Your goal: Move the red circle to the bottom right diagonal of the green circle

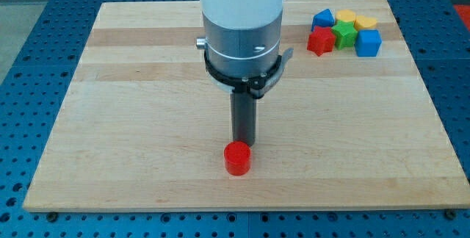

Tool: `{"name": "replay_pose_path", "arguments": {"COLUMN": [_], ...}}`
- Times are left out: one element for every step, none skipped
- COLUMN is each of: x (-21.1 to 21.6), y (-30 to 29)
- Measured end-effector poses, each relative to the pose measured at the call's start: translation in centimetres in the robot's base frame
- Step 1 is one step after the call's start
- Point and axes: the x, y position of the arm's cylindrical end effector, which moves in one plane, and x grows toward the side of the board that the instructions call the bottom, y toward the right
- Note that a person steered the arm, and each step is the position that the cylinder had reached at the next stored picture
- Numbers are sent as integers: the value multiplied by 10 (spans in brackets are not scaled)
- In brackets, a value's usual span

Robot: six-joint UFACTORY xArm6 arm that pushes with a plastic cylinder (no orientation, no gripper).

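Note:
The red circle (237,158) lies on the wooden board (132,120) near the view's bottom, a little left of centre. My tip (243,143) stands right behind it, at its upper edge, touching it or nearly so. No green circle shows in this view. The only green block (343,35) sits in the cluster at the view's top right and looks like a star. The arm's wide body hides part of the board's top middle.
At the view's top right there is a tight cluster: a blue block (322,19), two yellow blocks (345,17) (365,23), a red star (320,41), the green block and a blue cube (368,43). The board's bottom edge is close below the red circle.

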Motion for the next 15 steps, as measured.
{"name": "replay_pose_path", "arguments": {"x": [15, 27, 28, 5, -41, -64, -59, -4, 83, 84, 85, 84, 84, 85, 85], "y": [0, 0, 0, 0, 0, 0, -8, -72, -119, -119, -119, -118, -117, -71, -68]}}
